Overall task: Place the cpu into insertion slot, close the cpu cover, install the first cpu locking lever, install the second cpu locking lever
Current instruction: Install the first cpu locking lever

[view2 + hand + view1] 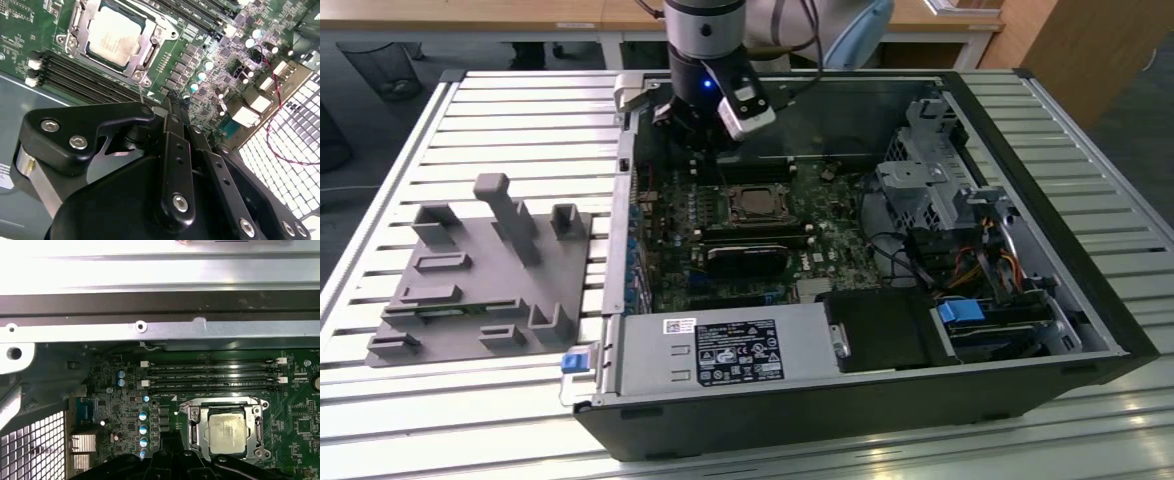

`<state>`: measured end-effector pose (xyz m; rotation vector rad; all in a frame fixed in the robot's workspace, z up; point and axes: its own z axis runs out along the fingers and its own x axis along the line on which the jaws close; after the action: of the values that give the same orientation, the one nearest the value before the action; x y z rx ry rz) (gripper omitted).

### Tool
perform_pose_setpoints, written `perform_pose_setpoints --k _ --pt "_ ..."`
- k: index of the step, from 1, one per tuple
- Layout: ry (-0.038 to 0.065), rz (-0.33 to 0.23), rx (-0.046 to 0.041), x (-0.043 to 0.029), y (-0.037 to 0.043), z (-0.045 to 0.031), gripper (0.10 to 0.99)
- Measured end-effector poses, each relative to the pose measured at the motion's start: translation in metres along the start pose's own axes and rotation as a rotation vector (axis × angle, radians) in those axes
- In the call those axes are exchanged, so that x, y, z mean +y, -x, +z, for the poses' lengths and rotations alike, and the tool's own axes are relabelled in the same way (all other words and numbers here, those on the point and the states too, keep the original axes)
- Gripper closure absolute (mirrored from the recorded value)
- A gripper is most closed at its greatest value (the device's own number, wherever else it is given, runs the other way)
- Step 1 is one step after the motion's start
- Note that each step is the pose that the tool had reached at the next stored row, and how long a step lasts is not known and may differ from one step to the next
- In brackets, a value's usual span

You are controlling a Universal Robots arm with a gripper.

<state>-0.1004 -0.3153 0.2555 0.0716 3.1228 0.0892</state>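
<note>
First wrist view: fingers [170,445] partly hide one edge of the cpu cover [196,431].

an open computer case [1081,310] lies on the table [494,110], with a holder block [467,290] on the exterior view's left of it. inside, the cpu [227,434] sits in the insertion slot [192,436] on the motherboard [834,245] — the cpu cover [151,44] frames it, memory slots [210,375] just beside. the gripper [167,107] hangs above the board, near the slot.
</note>
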Motion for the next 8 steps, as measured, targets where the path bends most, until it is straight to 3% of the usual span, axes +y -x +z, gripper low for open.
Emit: perform_pose_setpoints --k 8 --pt "0.001 0.0 0.0 0.0081 -0.0036 0.0011 0.965"
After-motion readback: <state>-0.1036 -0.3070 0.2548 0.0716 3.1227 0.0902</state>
